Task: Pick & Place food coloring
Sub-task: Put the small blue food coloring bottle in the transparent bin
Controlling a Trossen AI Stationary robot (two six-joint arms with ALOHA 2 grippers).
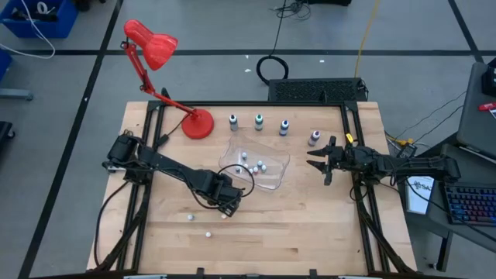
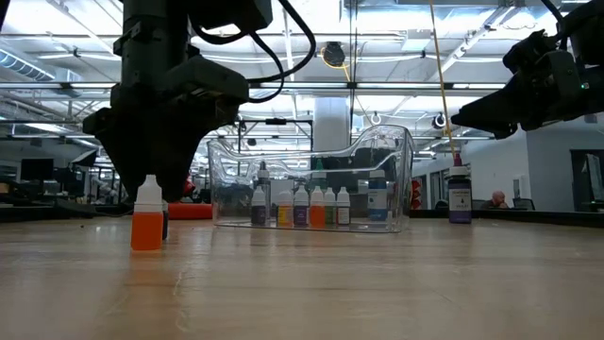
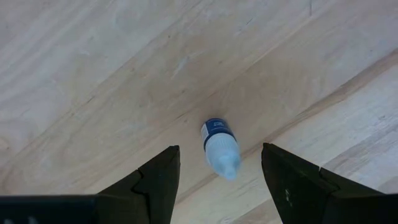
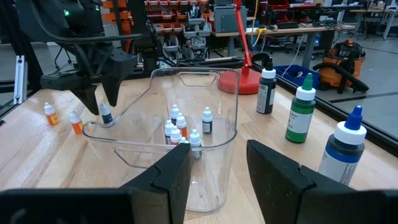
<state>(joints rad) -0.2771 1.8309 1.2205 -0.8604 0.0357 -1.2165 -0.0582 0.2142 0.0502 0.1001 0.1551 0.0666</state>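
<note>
Overhead, the left end effector [image 1: 227, 205] hangs open around a small blue-labelled bottle [image 3: 220, 147] mid-table [image 1: 310, 232]; the right end effector [image 1: 322, 162], open and empty, waits beside the clear bin [image 1: 275, 172].

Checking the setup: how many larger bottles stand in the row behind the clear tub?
4, none seemingly hidden: dark bottle beside the red lamp, then green bottle, blue bottle, and purple bottle farthest right.

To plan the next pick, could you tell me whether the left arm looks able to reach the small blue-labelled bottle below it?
Probably yes: the left gripper hangs directly above the upright bottle, fingers open to either side, with other small bottles standing nearby.
</note>
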